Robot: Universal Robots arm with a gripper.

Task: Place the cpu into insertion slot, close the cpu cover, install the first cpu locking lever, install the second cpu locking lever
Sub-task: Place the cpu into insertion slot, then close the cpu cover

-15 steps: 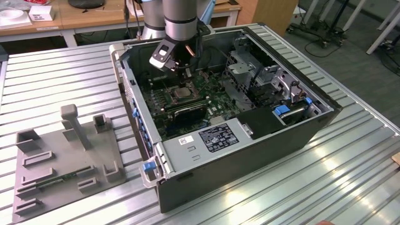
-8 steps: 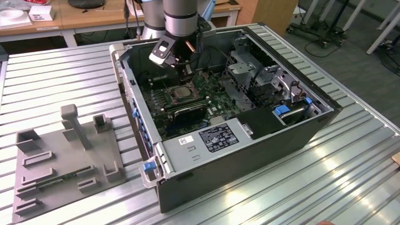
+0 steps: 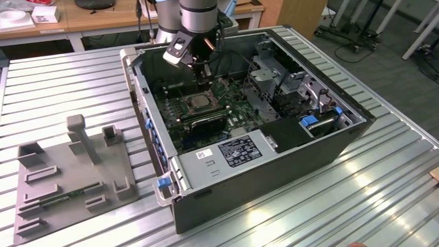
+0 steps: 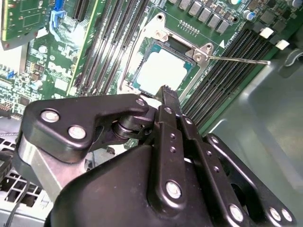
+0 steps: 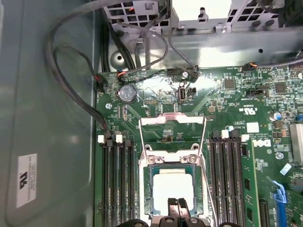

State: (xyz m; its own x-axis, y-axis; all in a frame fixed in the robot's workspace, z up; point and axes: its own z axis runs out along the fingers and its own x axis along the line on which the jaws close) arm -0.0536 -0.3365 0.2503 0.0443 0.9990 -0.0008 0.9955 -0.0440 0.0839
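The cpu (image 5: 173, 185) lies flat in the insertion slot (image 5: 148, 189), its pale face up with a thin green edge around it; it also shows in the second wrist view (image 4: 158, 71). The cpu cover (image 5: 173, 118), a silvery frame, appears swung back from the socket on its hinge, with green board showing through its cut-out. A thin wire lever (image 4: 241, 59) sticks out sideways from the socket corner. My gripper (image 5: 178, 204) is shut with nothing between its fingers, its tips at the cpu's near edge (image 4: 165, 91). In the exterior view the gripper (image 3: 199, 76) hangs just above the socket (image 3: 199, 101).
Long black memory slots (image 5: 116, 184) flank the socket on both sides. Black cables (image 5: 71, 80) loop along the case wall. The open computer case (image 3: 274, 170) sits on a ribbed metal table, with a drive cage (image 3: 274, 77) beside the board. A grey fixture plate (image 3: 69, 180) lies at the exterior view's left.
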